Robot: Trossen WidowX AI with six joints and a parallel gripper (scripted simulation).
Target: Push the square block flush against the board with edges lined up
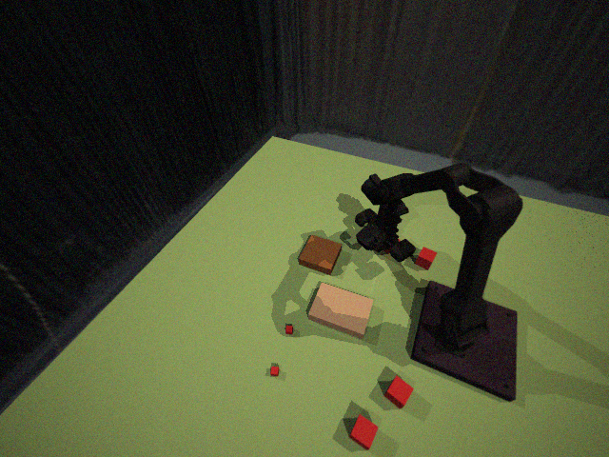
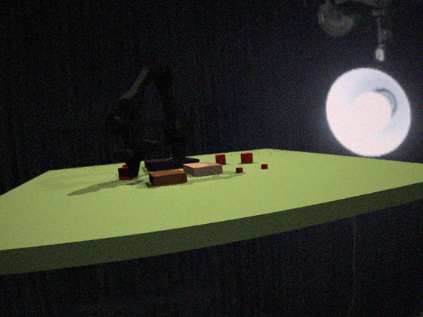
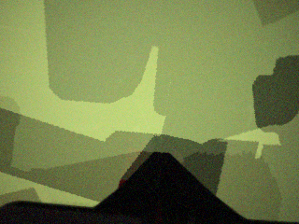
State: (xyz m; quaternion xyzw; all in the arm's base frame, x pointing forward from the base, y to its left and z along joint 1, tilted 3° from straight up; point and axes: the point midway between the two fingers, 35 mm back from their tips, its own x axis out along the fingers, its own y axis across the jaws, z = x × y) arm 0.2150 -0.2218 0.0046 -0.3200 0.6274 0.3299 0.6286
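Note:
The brown square block (image 1: 320, 253) (image 2: 167, 178) lies flat on the table. The salmon board (image 1: 342, 307) (image 2: 203, 169) lies flat a short way from it; in the top view a strip of green table shows between them, so they are apart. My gripper (image 2: 134, 175) (image 3: 160, 160) is shut and empty. Its tips point down near the table, to the right of the block in the top view and left of it in the exterior view, clear of both parts. In the top view the hand hides the fingertips. Neither part shows in the wrist view.
A red cube (image 1: 425, 257) (image 2: 124, 172) stands near my gripper, and another is mostly hidden behind the hand in the top view. Two larger red cubes (image 1: 399, 391) (image 1: 363, 431) and two tiny ones (image 1: 288, 328) (image 1: 274, 370) lie beyond the board. The dark base plate (image 1: 497, 364) is right of the board.

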